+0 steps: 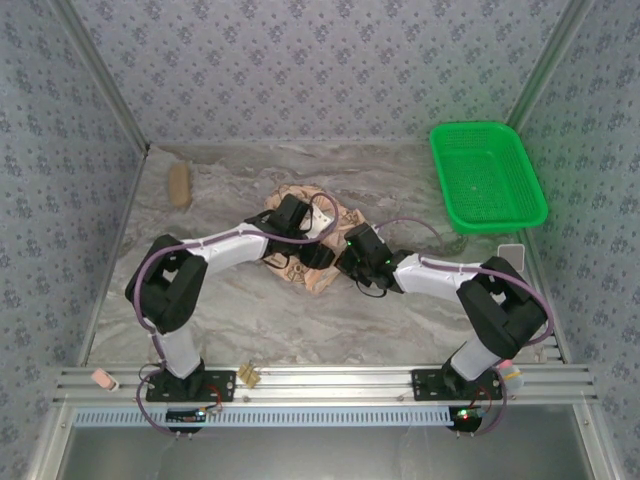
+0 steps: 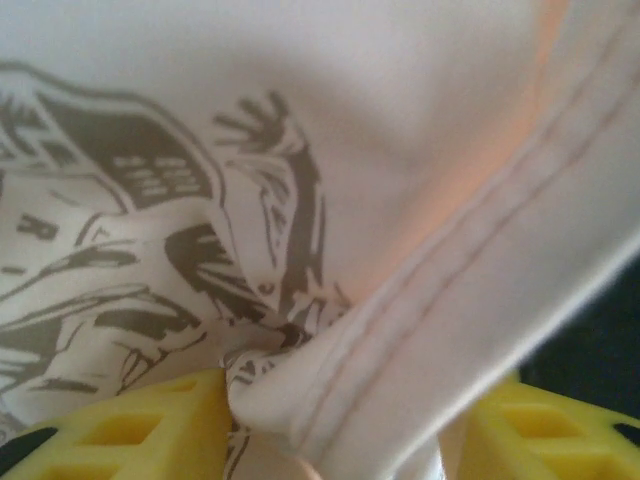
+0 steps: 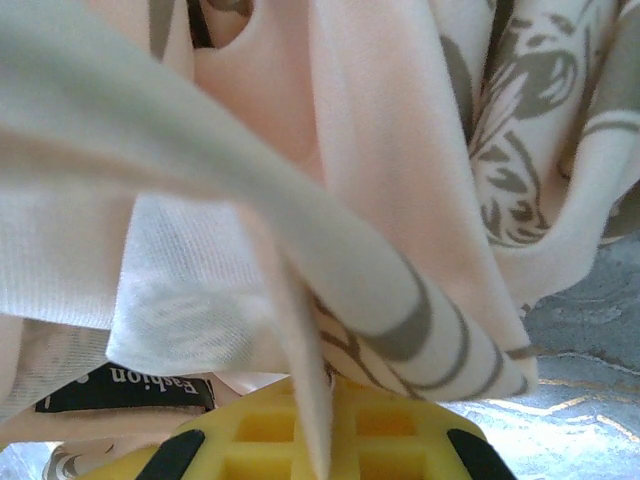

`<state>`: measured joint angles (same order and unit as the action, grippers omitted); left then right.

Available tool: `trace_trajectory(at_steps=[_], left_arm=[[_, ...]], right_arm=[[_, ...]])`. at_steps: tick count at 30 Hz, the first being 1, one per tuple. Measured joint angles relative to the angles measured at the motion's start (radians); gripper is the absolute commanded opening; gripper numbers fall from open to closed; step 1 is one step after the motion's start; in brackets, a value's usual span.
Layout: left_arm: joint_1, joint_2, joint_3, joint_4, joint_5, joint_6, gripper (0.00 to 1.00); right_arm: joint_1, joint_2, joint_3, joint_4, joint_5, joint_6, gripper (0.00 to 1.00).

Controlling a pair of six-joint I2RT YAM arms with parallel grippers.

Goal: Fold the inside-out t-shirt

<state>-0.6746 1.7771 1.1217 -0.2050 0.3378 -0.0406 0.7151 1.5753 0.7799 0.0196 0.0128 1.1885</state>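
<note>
Inside-out t-shirt (image 1: 305, 275) lying bunched around the middle of the worktop (image 1: 250, 320), right hand (image 3: 320, 432) pinching a thin fold by the neck label (image 3: 130, 388), left hand (image 2: 340, 440) straddling a stitched hem, grip unclear, green basket (image 1: 487, 178) sitting at the far right corner.

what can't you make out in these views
- Top view: t-shirt outline, mostly covered by the left arm and right arm.
- Left wrist: whether the left end effector grips; bunched cloth hides its fingers' inner faces.
- Right wrist: neck label wording, partly under a fold.
- Top view: tan object at far left, too small to identify.
</note>
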Motion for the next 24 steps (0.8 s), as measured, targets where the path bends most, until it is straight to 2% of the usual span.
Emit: trace_trajectory(at_steps=[3, 5, 9, 14, 17, 19, 24], left_arm=[[-0.006, 0.000, -0.005, 0.028, -0.040, -0.043, 0.09], [-0.006, 0.000, -0.006, 0.028, -0.057, -0.063, 0.00], [-0.006, -0.014, -0.002, -0.024, -0.061, -0.066, 0.00], [0.006, -0.121, 0.094, -0.231, -0.014, -0.047, 0.00], [0.038, -0.190, 0.239, -0.354, 0.017, -0.027, 0.00], [0.080, -0.205, 0.396, -0.452, 0.012, -0.001, 0.00], [0.143, -0.140, 0.921, -0.655, -0.129, 0.027, 0.00]], right_arm=[[0.004, -0.010, 0.000, -0.001, 0.010, 0.010, 0.00], [0.007, -0.021, 0.000, -0.002, 0.021, 0.019, 0.00], [0.008, -0.048, 0.000, -0.033, 0.050, 0.033, 0.00], [-0.019, -0.105, 0.027, -0.156, 0.109, 0.011, 0.00], [-0.073, -0.146, 0.125, -0.285, 0.175, -0.073, 0.00], [-0.118, -0.173, 0.240, -0.367, 0.226, -0.167, 0.00], [-0.193, -0.179, 0.678, -0.517, 0.325, -0.423, 0.00]])
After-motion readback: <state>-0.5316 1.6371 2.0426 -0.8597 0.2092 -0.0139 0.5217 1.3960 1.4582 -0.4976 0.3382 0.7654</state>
